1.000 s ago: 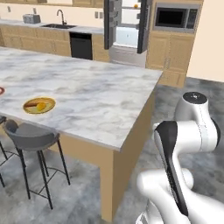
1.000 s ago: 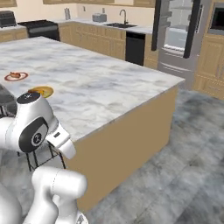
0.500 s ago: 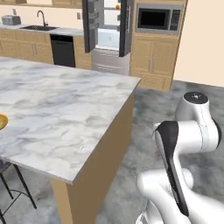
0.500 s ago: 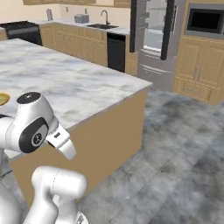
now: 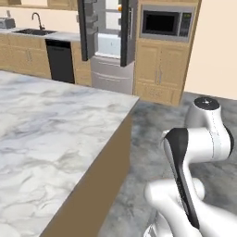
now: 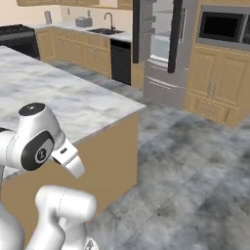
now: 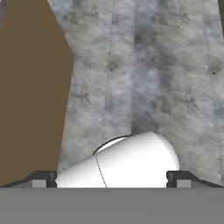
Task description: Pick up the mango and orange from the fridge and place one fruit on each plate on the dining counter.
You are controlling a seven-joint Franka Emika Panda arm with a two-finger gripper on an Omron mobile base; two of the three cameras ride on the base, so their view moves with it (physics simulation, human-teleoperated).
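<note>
The fridge [image 5: 109, 41] stands at the back with both dark doors swung open, and it shows again in the right base view [image 6: 158, 41]. A small orange spot [image 5: 119, 8] sits high inside it, perhaps the orange, too small to be sure. The mango and the plates are out of view. The dining counter [image 5: 41, 129] with its marble top and brown side [image 6: 110, 151] fills the near left. My gripper [image 7: 111, 179] points down at the grey floor beside the counter's brown side [image 7: 30, 87]. Its fingertips [image 7: 43, 178] stand wide apart, open, with nothing held between them.
A black microwave [image 5: 165, 23] is built into the wooden cabinets right of the fridge. A wall counter with a sink [image 6: 105, 30] and a black dishwasher [image 5: 61, 60] runs along the back left. Grey floor [image 6: 195, 166] lies open between the island and the fridge.
The whole picture has shifted: the base has driven along the island towards the fridge. The plate on the counter and the stools have left the view. The gripper stays open.
</note>
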